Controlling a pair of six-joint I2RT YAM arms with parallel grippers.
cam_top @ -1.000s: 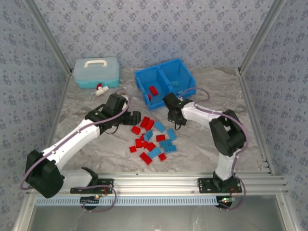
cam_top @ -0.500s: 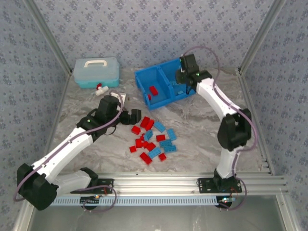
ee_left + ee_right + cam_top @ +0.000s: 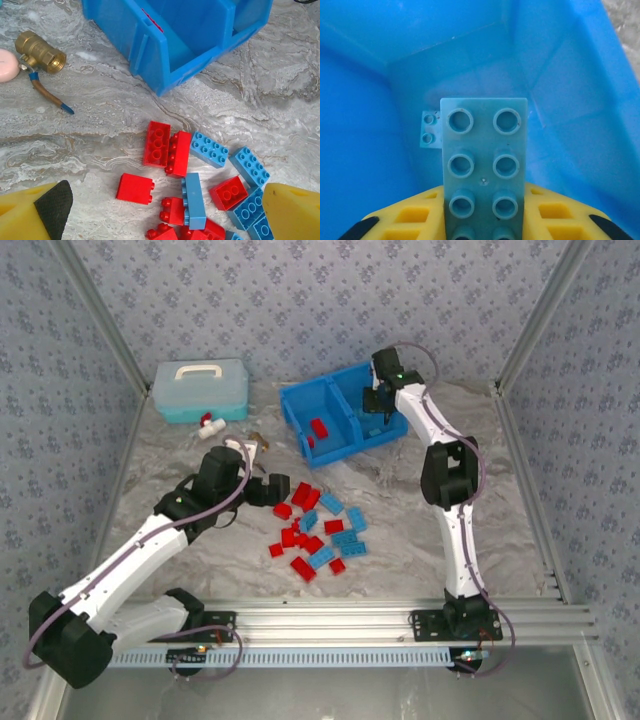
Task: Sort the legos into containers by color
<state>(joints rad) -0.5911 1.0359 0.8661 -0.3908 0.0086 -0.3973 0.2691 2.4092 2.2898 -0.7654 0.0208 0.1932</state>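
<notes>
R tool (image 3: 378,398) clenched on light-blue studded plastic brick (image 3: 484,160) over R compartment (image 3: 560,75) of bright blue plastic bin (image 3: 292,412). L tool (image 3: 272,488) released above loose brick pile (image 3: 318,530) on table (image 3: 420,530); few binned, most left.

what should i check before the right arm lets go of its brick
1. Right gripper grips blue brick: ok
2. Brick hangs over the right compartment, inside its walls: ok
3. That compartment's colour matches: a smaller blue piece lies in it: ok
4. Red brick sits apart in the left compartment: ok
5. Left gripper open over the pile, away from the bin: ok
6. Room on the floor under the brick: cannot tell
</notes>
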